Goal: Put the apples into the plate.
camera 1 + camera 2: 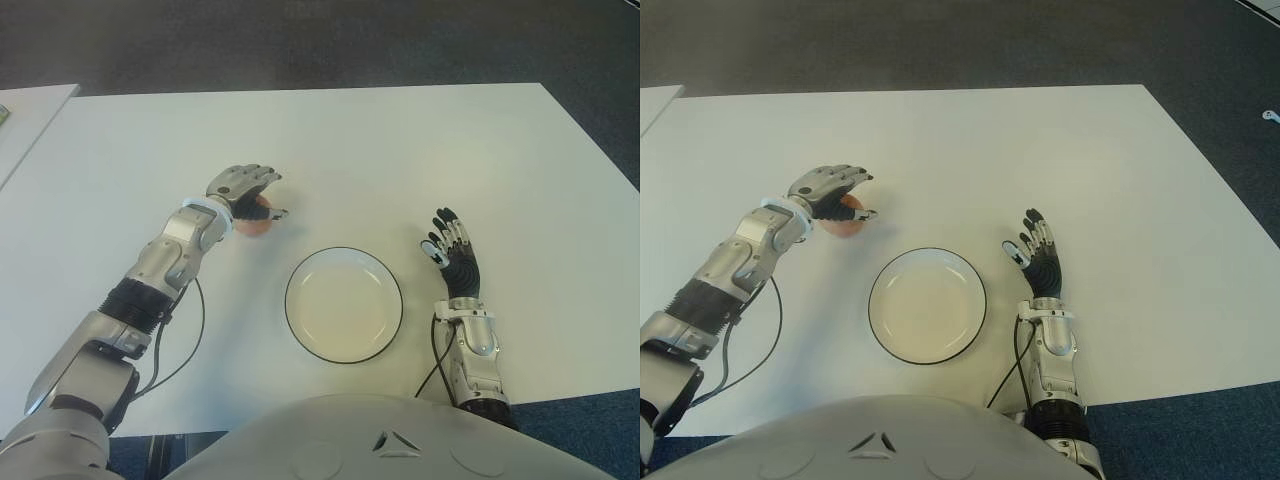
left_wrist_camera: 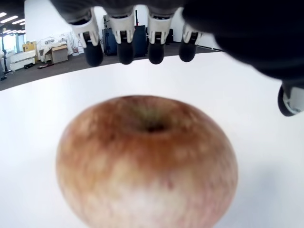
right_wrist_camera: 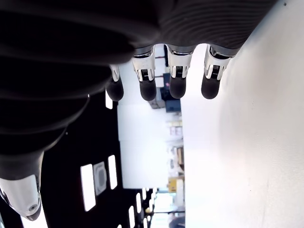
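Note:
A single reddish-yellow apple (image 1: 256, 224) sits on the white table (image 1: 400, 150), up and to the left of the plate. My left hand (image 1: 266, 196) hovers over the apple with fingers spread. In the left wrist view the apple (image 2: 147, 161) lies below the fingertips (image 2: 125, 51), which do not touch it. The round white plate (image 1: 344, 310) with a dark rim is empty and stands near the table's front edge. My right hand (image 1: 450, 246) shows to the right of the plate, its fingers (image 3: 176, 83) straight and holding nothing.
A second white table (image 1: 25, 115) edge shows at the far left. Dark carpet surrounds the table. A black cable (image 1: 190, 340) loops beside my left forearm.

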Tool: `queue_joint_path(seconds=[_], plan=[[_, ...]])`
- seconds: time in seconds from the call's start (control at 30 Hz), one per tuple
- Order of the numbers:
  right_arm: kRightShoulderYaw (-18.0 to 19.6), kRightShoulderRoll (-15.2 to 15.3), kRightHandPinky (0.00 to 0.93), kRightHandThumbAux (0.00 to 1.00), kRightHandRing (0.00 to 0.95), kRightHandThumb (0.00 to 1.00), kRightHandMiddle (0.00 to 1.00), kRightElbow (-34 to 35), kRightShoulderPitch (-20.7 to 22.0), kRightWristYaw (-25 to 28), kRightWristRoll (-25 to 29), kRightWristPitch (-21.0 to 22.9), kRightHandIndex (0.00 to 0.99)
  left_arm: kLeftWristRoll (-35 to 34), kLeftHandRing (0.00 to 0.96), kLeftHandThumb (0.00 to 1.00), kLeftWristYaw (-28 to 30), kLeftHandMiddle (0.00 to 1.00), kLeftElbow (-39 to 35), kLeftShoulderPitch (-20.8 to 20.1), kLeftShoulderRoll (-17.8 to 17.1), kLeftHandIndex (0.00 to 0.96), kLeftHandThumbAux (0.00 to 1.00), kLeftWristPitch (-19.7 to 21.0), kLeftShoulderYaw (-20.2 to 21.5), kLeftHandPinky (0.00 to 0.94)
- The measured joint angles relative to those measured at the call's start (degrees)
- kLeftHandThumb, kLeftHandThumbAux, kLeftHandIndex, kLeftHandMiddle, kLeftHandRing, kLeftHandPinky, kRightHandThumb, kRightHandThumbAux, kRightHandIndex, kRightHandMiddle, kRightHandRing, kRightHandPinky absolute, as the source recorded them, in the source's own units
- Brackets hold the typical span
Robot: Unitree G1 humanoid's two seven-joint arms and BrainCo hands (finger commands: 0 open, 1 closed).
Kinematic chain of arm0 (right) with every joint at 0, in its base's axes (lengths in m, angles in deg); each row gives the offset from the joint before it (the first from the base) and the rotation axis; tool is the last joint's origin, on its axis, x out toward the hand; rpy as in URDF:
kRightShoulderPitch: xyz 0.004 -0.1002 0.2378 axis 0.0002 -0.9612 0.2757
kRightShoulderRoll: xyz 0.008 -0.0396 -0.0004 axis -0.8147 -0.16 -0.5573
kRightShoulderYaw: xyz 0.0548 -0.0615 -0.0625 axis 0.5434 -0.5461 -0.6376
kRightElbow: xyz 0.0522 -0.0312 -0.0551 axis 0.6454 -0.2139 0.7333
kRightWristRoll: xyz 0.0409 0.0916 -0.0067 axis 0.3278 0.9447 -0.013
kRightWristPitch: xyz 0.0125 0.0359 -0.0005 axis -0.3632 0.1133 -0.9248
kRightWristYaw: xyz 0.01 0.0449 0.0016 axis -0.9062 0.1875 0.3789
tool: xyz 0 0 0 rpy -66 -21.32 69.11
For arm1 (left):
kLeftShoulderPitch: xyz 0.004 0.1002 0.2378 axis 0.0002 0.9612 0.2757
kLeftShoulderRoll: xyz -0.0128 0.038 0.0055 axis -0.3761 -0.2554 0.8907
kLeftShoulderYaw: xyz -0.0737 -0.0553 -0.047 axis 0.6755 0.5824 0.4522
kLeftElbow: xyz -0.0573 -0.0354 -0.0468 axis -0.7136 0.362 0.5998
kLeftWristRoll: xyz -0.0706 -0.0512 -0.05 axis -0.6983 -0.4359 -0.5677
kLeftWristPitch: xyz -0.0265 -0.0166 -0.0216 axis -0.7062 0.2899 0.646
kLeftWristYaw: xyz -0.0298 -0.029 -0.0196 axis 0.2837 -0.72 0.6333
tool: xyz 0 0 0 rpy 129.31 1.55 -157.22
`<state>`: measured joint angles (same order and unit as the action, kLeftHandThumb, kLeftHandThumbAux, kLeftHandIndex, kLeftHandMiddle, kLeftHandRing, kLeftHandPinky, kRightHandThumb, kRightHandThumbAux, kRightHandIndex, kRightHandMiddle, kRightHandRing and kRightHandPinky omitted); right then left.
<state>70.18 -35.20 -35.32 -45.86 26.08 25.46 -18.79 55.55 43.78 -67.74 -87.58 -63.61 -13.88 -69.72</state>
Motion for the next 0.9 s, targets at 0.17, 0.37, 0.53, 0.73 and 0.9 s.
queue_joint_path(seconds=[0.17,0.37,0.53,0.73,0.9], plan=[[0.0,0.0,0.018,0.602,0.013,0.135,0.055,0.0,0.0,0.0,0.0,0.0,0.046,0.0,0.000,0.243,0.0,0.000,0.0,0.8,0.0,0.000,0.260,0.0,0.0,0.000],[0.1,0.0,0.020,0.607,0.009,0.147,0.049,0.0,0.0,0.2,0.3,0.0,0.045,0.0,0.000,0.255,0.0,0.000,0.0,1.6,0.0,0.000,0.265,0.0,0.0,0.000],[0.1,0.0,0.023,0.611,0.012,0.144,0.052,0.0,0.0,0.2,0.7,0.0,0.044,0.0,0.000,0.257,0.0,0.000,0.0,2.4,0.0,0.000,0.268,0.1,0.1,0.000],[0.1,0.1,0.017,0.614,0.016,0.141,0.057,0.0,0.0,0.2,0.8,0.0,0.049,0.0,0.000,0.254,-0.9,0.000,0.7,3.3,0.1,0.000,0.266,0.0,0.2,0.000],[0.1,0.2,0.017,0.613,0.013,0.139,0.055,0.0,0.0,0.2,0.8,0.0,0.048,0.1,0.000,0.246,-3.1,0.000,2.8,3.4,0.2,0.000,0.266,-0.5,0.1,0.000]])
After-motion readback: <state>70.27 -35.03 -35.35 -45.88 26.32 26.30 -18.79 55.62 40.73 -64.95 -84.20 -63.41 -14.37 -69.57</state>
